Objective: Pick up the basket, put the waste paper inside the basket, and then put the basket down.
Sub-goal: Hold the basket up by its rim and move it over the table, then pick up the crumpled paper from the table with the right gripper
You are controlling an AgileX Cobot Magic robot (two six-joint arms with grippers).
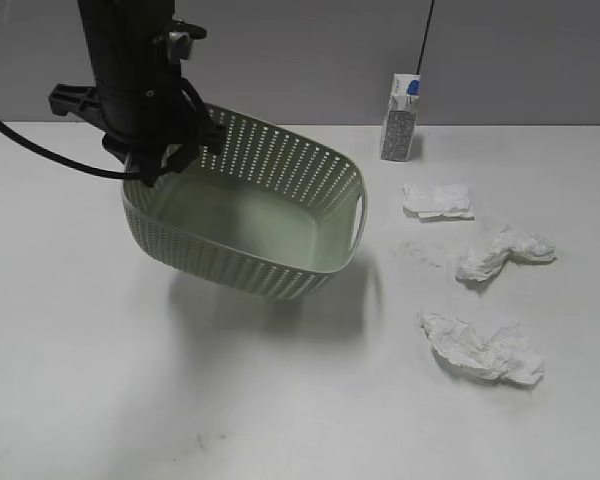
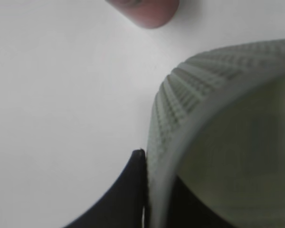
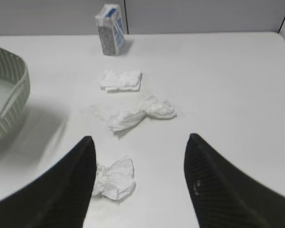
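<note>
**A:** What did you have nearest you on the plain white matte tabletop (image 1: pixel 100 380)?

**B:** You had the crumpled white tissue-like waste paper (image 1: pixel 483 350), three pieces in a loose column on the right. The closest was a rumpled wad, the middle one (image 1: pixel 502 252) a twisted strip, the farthest (image 1: pixel 438 201) flatter and folded. All lay apart from each other. Your right gripper (image 3: pixel 138 164) hung clear of the nearest wad with its dark, finely textured fingers (image 3: pixel 213 185) spread wide, holding nothing.

**A:** And the basket?

**B:** You had the pale sage-green rectangular plastic basket (image 1: pixel 250 205) lifted clear of the table and tilted, its shadow below it. It had rounded corners, perforated woven-look walls, a smooth floor and a handle slot in the right end wall. It hung left of the papers and was empty. Your left gripper (image 2: pixel 147 190) had its black fingers closed on the basket's left rim, one outside the wall and one inside.

**A:** Anything farther back?

**B:** You had a small upright white-and-blue carton (image 1: pixel 400 117) near the table's far edge, beyond the folded piece. One side bore dense grey print, too small to read. Behind it stood a plain grey wall (image 1: pixel 310 50) with a thin dark cable (image 1: pixel 426 35) hanging down it. Your left wrist camera also caught the blurred end of a reddish-brown rounded object (image 2: pixel 145 9) on the table.
</note>
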